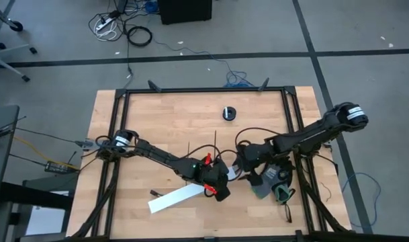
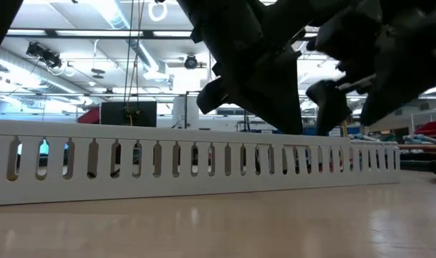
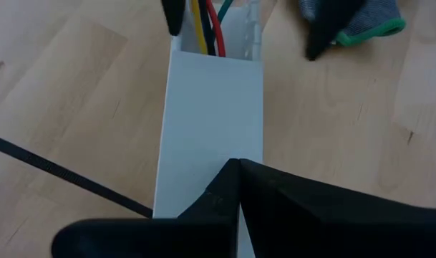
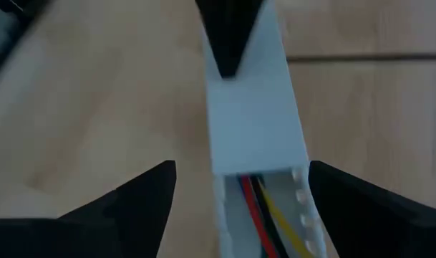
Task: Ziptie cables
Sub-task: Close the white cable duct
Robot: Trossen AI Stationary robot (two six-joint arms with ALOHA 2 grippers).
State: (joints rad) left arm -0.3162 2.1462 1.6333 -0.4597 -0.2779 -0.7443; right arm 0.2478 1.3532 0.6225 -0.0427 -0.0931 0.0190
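Left gripper (image 3: 235, 188) pinched shut on the white channel (image 3: 210, 115) on the surface. Thin, limp cables (image 3: 207, 29) lie inside; grasp them bunched. Right gripper (image 4: 235, 197) gapes wide, empty, straddling the channel's far end.

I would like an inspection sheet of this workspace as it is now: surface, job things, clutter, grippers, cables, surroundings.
Surface: light wooden table, black frame.
Job things: coloured wires, yellow, red, green, dark, lying in the white slotted plastic channel; thin black ziptie strip on the wood beside it.
Clutter: grey glove with green cuff; small round black object.
Grippers: left gripper shut over the channel; right gripper open, astride the channel.
Cables: thick black cords on the arms.
Surroundings: grey floor, cords, black box.
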